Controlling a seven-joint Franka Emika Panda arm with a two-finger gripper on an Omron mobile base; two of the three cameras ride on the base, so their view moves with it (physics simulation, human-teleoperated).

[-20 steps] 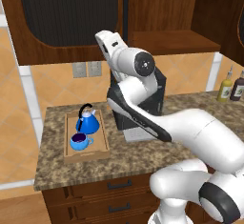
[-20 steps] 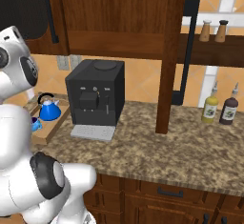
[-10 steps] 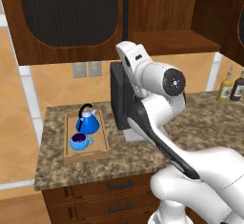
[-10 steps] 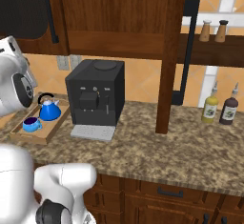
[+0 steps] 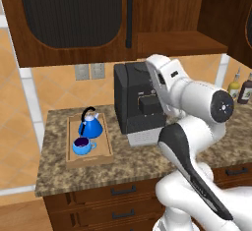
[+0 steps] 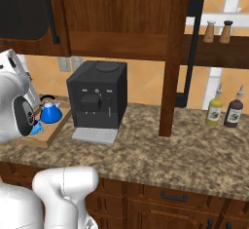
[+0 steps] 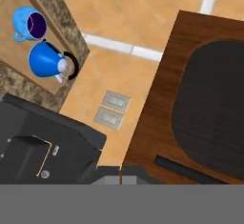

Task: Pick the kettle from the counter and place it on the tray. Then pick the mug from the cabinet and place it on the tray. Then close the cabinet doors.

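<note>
Left base view: kettle (image 5: 91, 125) & mug (image 5: 82, 146) both on tray (image 5: 106, 137), on table | step: shutting doors, judged | left door (image 5: 69, 18) looks shut, right door (image 6: 175, 52) edge-on, open | next: arm must reach right door, swing it closed | jaws: empty.

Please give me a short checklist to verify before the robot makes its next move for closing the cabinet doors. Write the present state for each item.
1. Kettle on the tray: ok, it stands inside the rim.
2. Mug on the tray: ok, it sits beside the kettle.
3. Left cabinet door shut: ok, in the left base view it looks flush with the cabinet front.
4. Right cabinet door shut: not ok, it stands open, edge toward the right base camera, its black bar handle showing.
5. Gripper empty: ok, nothing can be seen between the fingertips.
6. Swing path of the right door: cannot tell; bottles stand on the counter to its right.
</note>
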